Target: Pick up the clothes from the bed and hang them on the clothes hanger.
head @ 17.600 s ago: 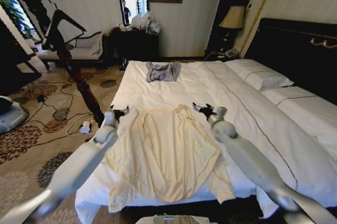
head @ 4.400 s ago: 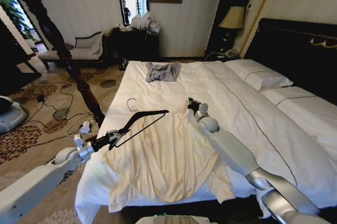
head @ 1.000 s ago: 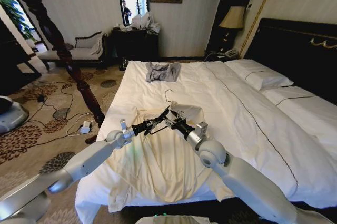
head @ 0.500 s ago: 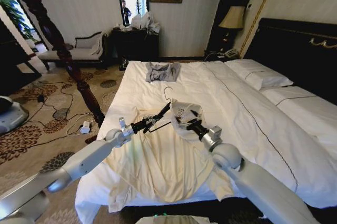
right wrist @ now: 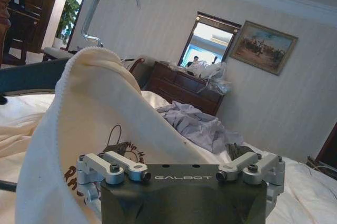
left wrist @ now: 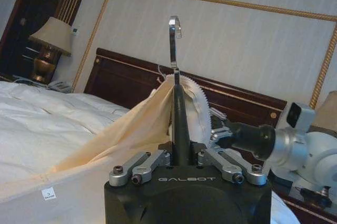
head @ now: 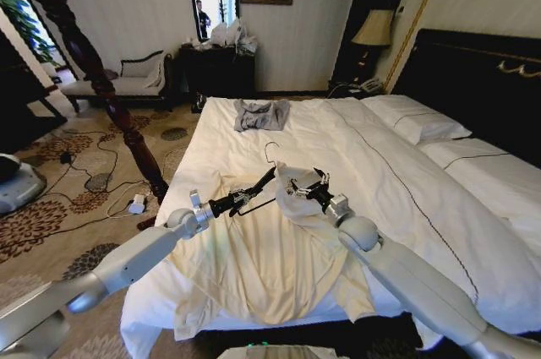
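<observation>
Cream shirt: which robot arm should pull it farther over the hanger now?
Probably the right. The right gripper is open at the cream shirt collar beside the hook, while the left gripper is busy holding the black hanger.

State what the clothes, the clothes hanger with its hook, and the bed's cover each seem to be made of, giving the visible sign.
The clothes: thin soft woven fabric, matte cream; it drapes and creases. The clothes hanger: slim matte black body, plastic or coated metal, unclear. Its hook: bright metal that reflects light. The bed: white padded cloth cover, matte, puffy with stitched seams.
</observation>
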Available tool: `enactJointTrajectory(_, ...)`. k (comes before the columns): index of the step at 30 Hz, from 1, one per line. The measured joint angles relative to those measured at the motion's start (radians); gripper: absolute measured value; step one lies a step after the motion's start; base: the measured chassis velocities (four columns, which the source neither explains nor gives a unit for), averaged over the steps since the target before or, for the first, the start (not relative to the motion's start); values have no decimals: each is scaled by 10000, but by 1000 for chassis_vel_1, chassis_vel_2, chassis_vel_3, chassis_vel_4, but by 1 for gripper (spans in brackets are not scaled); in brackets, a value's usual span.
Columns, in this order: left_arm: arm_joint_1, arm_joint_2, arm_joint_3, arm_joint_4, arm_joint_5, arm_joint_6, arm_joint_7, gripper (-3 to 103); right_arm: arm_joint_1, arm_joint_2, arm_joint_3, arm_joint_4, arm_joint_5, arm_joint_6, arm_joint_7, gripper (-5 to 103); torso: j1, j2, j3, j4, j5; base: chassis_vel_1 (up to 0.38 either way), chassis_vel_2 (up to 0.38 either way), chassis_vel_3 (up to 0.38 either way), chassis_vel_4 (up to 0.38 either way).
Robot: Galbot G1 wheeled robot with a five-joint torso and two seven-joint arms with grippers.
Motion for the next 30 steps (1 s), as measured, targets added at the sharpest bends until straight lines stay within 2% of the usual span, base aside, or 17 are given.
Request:
enactJointTrajectory(6, 57, 147, 25, -83, 89, 8, 128, 16, 376, 72, -309, -307, -43, 8, 7, 102, 0, 0, -1, 0, -1, 0, 0, 0, 0)
enactJointTrajectory(8, 82, 165, 26, -82, 136, 9, 158, 16, 442, 82, -376, -341, -39, 9, -6, 93, 0, 0, -1, -1, -1, 0, 0, 0, 0)
enactJointTrajectory(9, 117, 169, 26, -63, 199, 4, 198, 16, 523, 100, -468, -372, -26, 8, -17, 82, 0, 1, -2, 0, -1, 0, 0, 0, 0)
enactJointTrajectory(10, 124, 167, 26, -58, 210, 2, 204, 16, 535, 100, -500, -380, -28, 8, -21, 77, 0, 0, -2, 0, -1, 0, 0, 0, 0)
enactJointTrajectory(11, 124, 167, 26, -58, 210, 2, 204, 16, 535, 100, -500, -380, -28, 8, -21, 77, 0, 0, -2, 0, -1, 0, 0, 0, 0)
enactJointTrajectory(13, 126, 147, 27, -53, 231, 0, 206, 16, 540, 83, -582, -384, -91, 10, -31, 65, 0, 0, -2, -1, 0, 0, 0, 0, 0)
enactJointTrajectory(16, 103, 142, 30, -55, 239, 0, 207, 16, 534, 51, -641, -390, -191, 34, -37, 60, 0, 0, -2, -1, 0, 0, 0, 0, 0)
enactJointTrajectory(19, 38, 143, 32, -87, 273, -1, 189, 16, 508, -2, -711, -419, -370, 71, -62, 45, 0, 0, -2, -2, 1, 0, 0, 0, 0)
enactJointTrajectory(22, 30, 150, -64, -173, 317, 2, 161, 15, 505, -28, -723, -441, -419, 94, -74, 41, 0, 0, -1, 0, 0, 0, 0, 0, 0)
enactJointTrajectory(23, -4, 136, -149, -208, 310, 0, 151, 19, 506, -39, -722, -468, -418, 99, -66, 40, 0, 0, -2, 2, 1, 0, 0, 0, 0)
enactJointTrajectory(24, -52, 123, -202, -236, 289, -3, 113, 19, 506, -41, -723, -480, -409, 100, -64, 40, 0, 0, -2, 1, 0, 0, 0, 0, 0)
enactJointTrajectory(27, -274, 147, -307, -405, 100, 65, -3, 36, 537, -39, -769, -503, -349, 103, -29, 34, 0, 0, -2, -5, 2, 0, 0, 0, 0)
enactJointTrajectory(30, -299, 210, -308, -502, 66, 92, -33, 41, 559, -22, -807, -497, -332, 104, -16, 34, 0, 0, -2, -2, 2, 0, 0, 0, 0)
